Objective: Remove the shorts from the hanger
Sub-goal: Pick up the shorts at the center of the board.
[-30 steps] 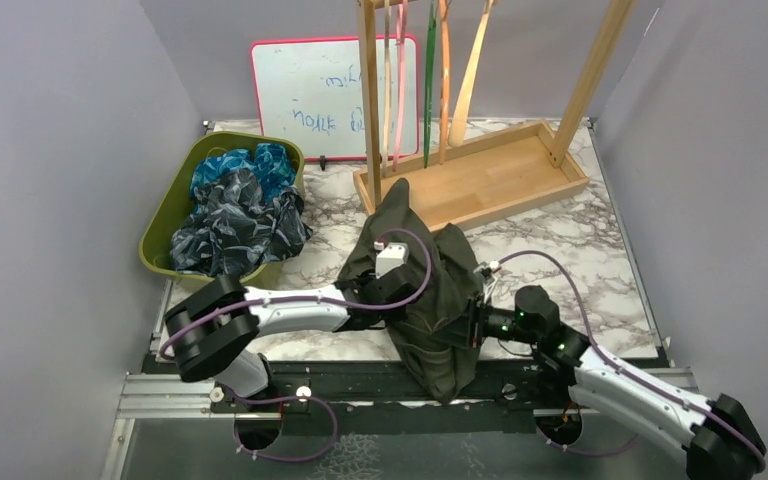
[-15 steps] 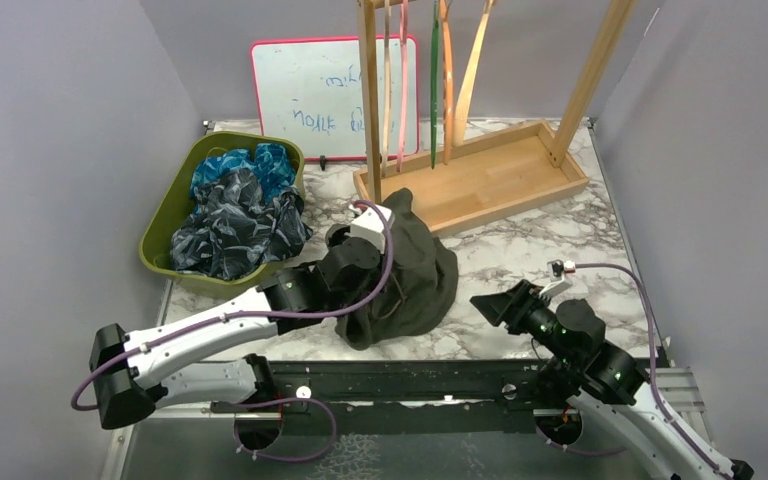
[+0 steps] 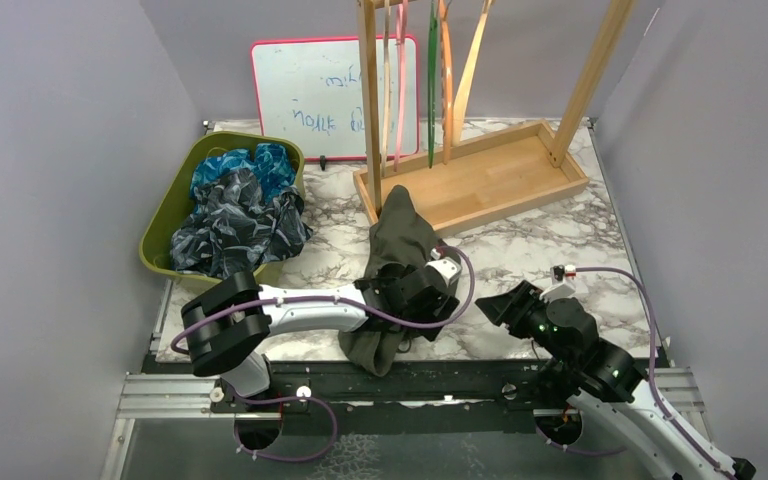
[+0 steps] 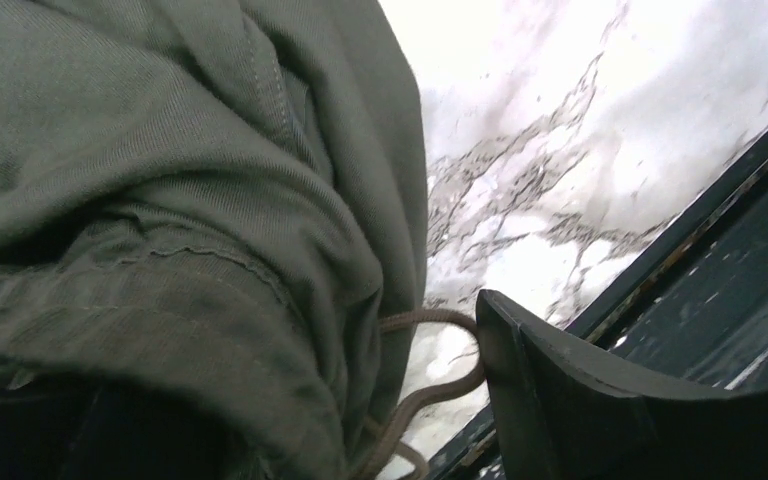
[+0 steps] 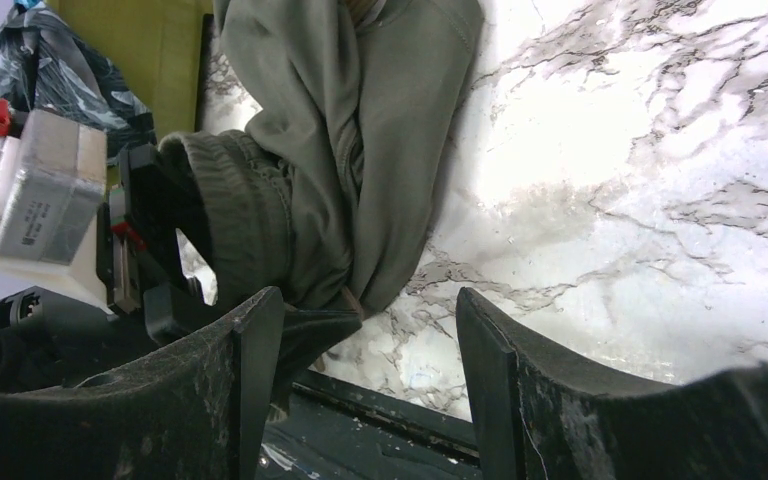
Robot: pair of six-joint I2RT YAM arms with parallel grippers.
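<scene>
The dark olive shorts (image 3: 400,245) lie crumpled on the marble table, running from the wooden rack's base to the near edge. My left gripper (image 3: 418,298) rests on their lower part. In the left wrist view its jaws stand open (image 4: 290,330): olive cloth (image 4: 160,200) covers the left finger, and a loose drawstring (image 4: 440,375) lies beside the right finger (image 4: 580,400). My right gripper (image 3: 502,300) hovers open just right of the shorts, with nothing between its fingers (image 5: 365,300). Several hangers (image 3: 432,80) hang bare on the rack.
A green bin (image 3: 158,228) at the left holds blue and navy shorts (image 3: 235,210). The wooden rack base (image 3: 490,175) stands at the back, with a whiteboard (image 3: 310,90) behind it. The table's black front rail (image 3: 460,375) runs just beyond the shorts.
My left gripper has let go of the shorts, which now lie bunched toward the near edge. My right gripper opened, drew back to the right, and has since held still.
</scene>
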